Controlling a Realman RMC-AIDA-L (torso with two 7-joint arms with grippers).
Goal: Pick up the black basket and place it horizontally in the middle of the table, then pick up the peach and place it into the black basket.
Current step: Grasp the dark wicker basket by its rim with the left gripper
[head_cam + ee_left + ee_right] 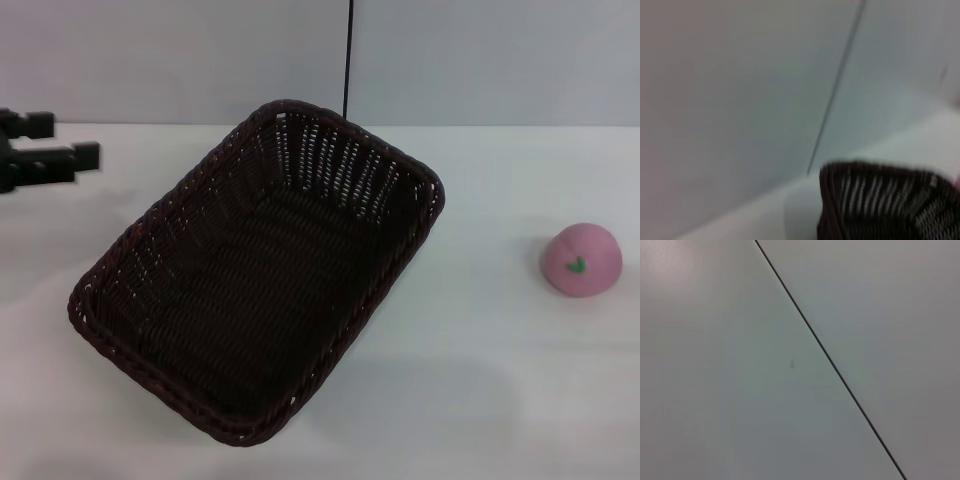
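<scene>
The black basket (pixel 255 275) lies on the white table (pixel 480 380), left of the middle, turned diagonally with one corner toward the back wall. It is empty inside. One corner of the basket also shows in the left wrist view (pixel 880 205). The pink peach (pixel 581 260) sits on the table at the far right, well apart from the basket. My left gripper (pixel 75 139) is at the far left edge of the head view, open and empty, a short way left of the basket's rim and not touching it. My right gripper is out of view.
A grey wall (pixel 450 60) with a thin dark vertical seam (pixel 348 60) stands right behind the table's back edge. The right wrist view shows only that wall and seam (pixel 830 360). Bare tabletop lies between basket and peach.
</scene>
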